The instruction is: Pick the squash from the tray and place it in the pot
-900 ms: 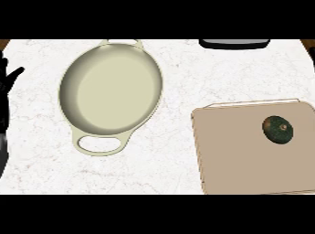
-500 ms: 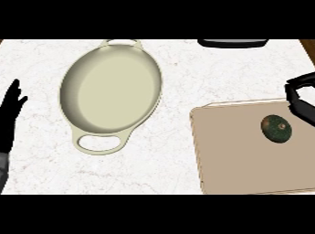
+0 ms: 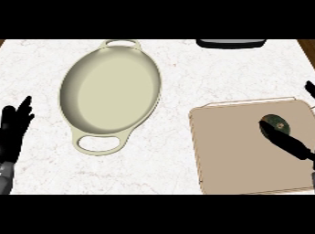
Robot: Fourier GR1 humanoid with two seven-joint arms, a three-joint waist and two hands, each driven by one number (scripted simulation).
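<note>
Squash (image 3: 275,123) lying on tray (image 3: 240,155), toward its 2 o'clock corner. Right hand (image 3: 296,145) spreading wide around it, holding nothing, one finger crossing the squash's 5 o'clock edge, another standing past the tray's 3 o'clock rim. Pot (image 3: 110,93) sitting at 9 o'clock of the tray, bare counter (image 3: 180,64) between. Left hand (image 3: 10,132) resting open at the counter's 8 o'clock edge.

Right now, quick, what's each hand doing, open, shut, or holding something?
Left hand: open, fingers straight, resting at the view's left edge, holding nothing.
Right hand: open, fingers spread around the squash on the tray, not curled round it.
</note>
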